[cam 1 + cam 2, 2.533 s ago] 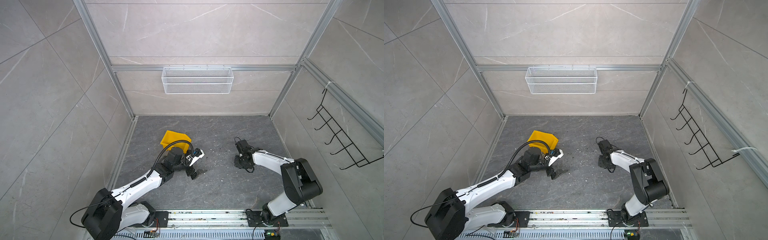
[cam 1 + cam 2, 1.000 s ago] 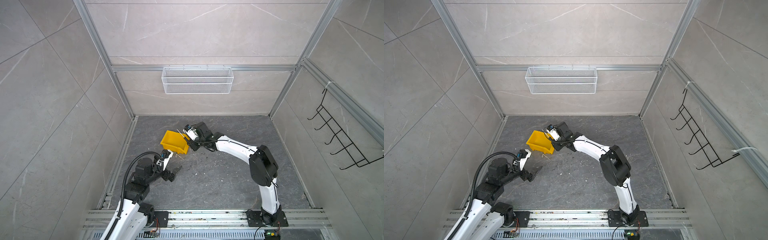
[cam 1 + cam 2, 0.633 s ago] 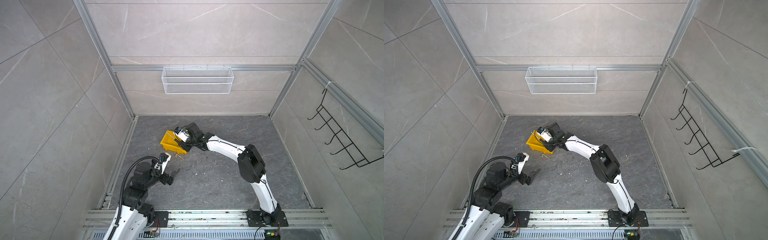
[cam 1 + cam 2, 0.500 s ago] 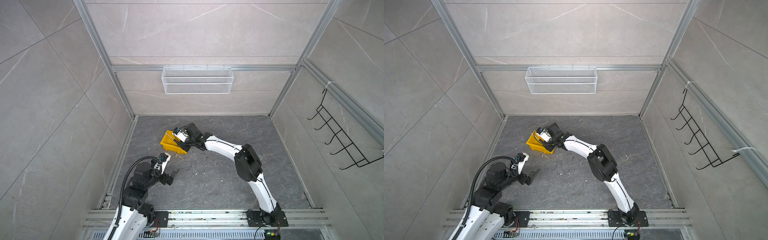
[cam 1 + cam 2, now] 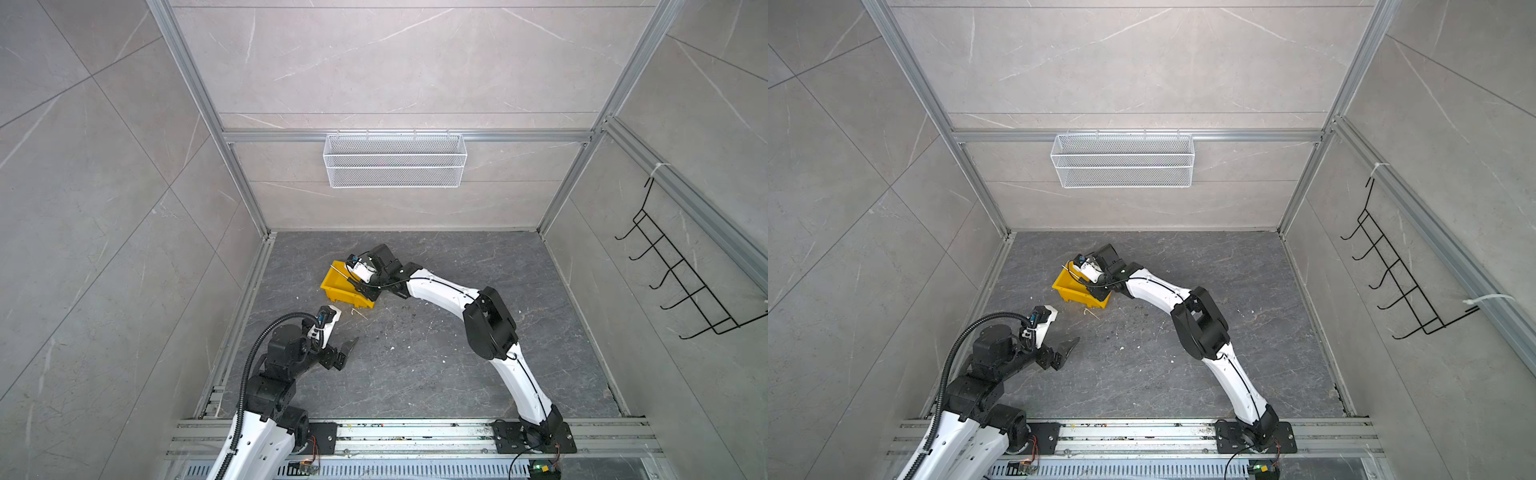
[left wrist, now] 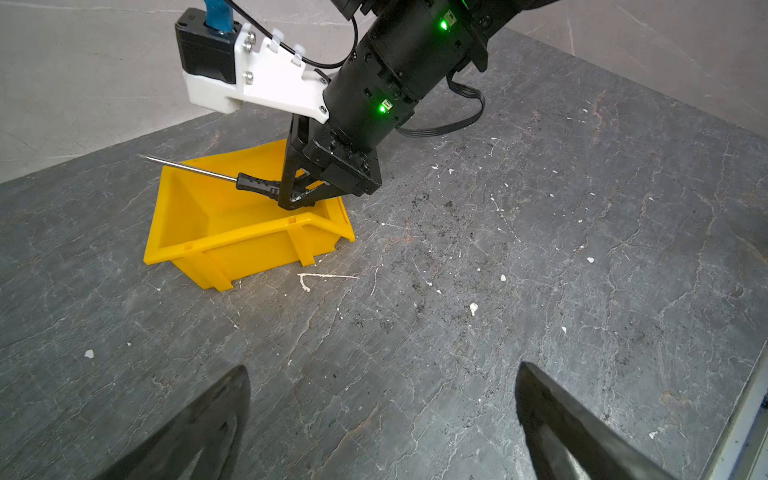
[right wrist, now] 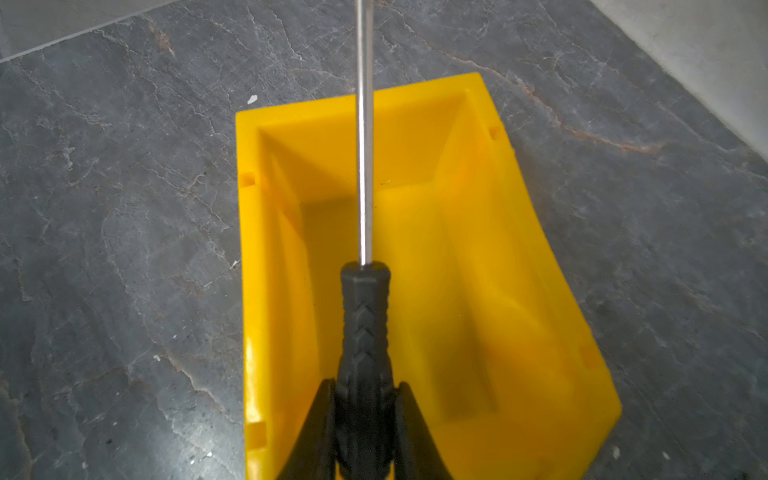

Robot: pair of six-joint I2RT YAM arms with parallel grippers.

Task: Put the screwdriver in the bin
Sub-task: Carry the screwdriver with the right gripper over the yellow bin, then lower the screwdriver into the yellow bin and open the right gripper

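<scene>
Right gripper (image 6: pixel 297 198) clamps screwdriver (image 7: pixel 365 316) just above bin (image 6: pixel 249 243), only the drop remains; left gripper (image 6: pixel 380 370) near bin, empty, jaws apart.

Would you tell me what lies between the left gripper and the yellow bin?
Only bare grey floor with white flecks, between the left gripper and the yellow bin, as the left wrist view shows.

Screwdriver (image 7: pixel 365 324): one. Bin (image 6: pixel 249 245): one. Mesh basket (image 5: pixel 395 166): one. Hook rack (image 5: pixel 683 261): one. Arms: two, left arm (image 5: pixel 257 440), right arm (image 5: pixel 440 291). Grippers: two, left gripper (image 6: pixel 382 368), right gripper (image 7: pixel 365 383). White flecks (image 6: pixel 473 308) on floor (image 5: pixel 415 374): many, too small to count.
</scene>
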